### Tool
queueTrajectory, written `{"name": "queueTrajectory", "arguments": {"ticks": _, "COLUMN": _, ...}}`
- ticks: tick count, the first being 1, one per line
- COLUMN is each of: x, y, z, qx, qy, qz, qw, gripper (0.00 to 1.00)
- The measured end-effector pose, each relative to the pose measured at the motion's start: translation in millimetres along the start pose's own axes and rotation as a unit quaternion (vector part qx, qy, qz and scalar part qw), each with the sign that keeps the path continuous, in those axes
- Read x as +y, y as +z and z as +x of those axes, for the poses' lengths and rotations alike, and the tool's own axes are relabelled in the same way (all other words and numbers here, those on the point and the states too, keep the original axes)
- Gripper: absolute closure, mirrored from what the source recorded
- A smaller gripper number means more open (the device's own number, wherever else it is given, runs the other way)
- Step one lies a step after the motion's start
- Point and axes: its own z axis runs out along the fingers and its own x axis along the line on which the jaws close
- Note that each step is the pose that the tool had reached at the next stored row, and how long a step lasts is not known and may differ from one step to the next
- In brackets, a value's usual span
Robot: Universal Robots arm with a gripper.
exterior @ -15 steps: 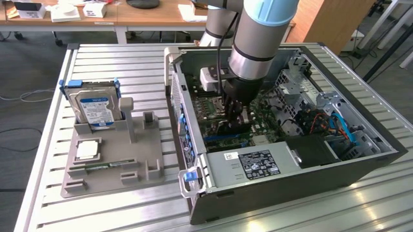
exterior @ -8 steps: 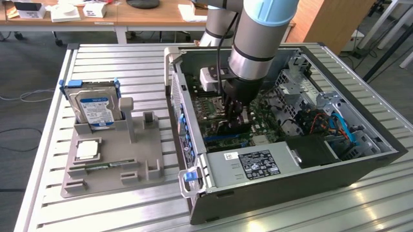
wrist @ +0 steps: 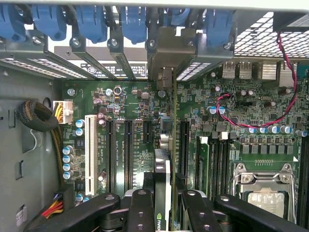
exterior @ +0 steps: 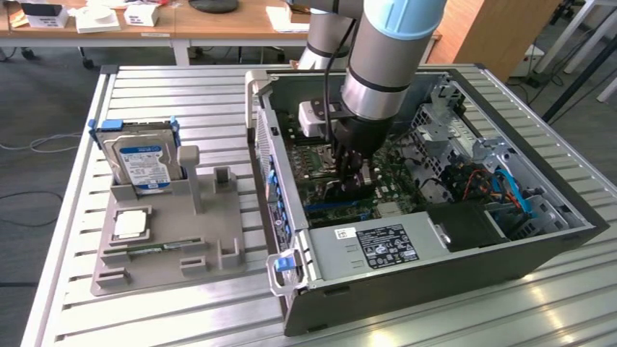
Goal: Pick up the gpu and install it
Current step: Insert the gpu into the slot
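On my exterior feed the arm reached down into the open computer case (exterior: 540, 238), which lay on its side on the slatted desk (exterior: 135, 87). The claw (exterior: 352, 173) sat low over the motherboard (wrist: 125, 96), near the middle of the case and just behind the power supply (exterior: 381, 246).

From the wrist camera I saw the claw clamped on the gpu (wrist: 164, 169). The card stood on edge between the 2 black fingers (wrist: 140, 212), with its metal bracket end up against the rear slot openings under the blue clips (wrist: 91, 21). It lined up among the black expansion slots, with the white slot (wrist: 90, 150) well off to one side. I could not tell whether it was seated.

At the exterior view's left, the hard drive (exterior: 143, 163) stood upright in the grey holder (exterior: 164, 238).
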Motion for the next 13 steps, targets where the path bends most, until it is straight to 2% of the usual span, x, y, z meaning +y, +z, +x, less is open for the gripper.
{"name": "queueTrajectory", "arguments": {"ticks": 13, "x": 0.0, "y": 1.7, "z": 0.0, "qx": 0.0001, "qy": 0.0, "qz": 0.0, "qw": 1.0, "gripper": 0.73}}
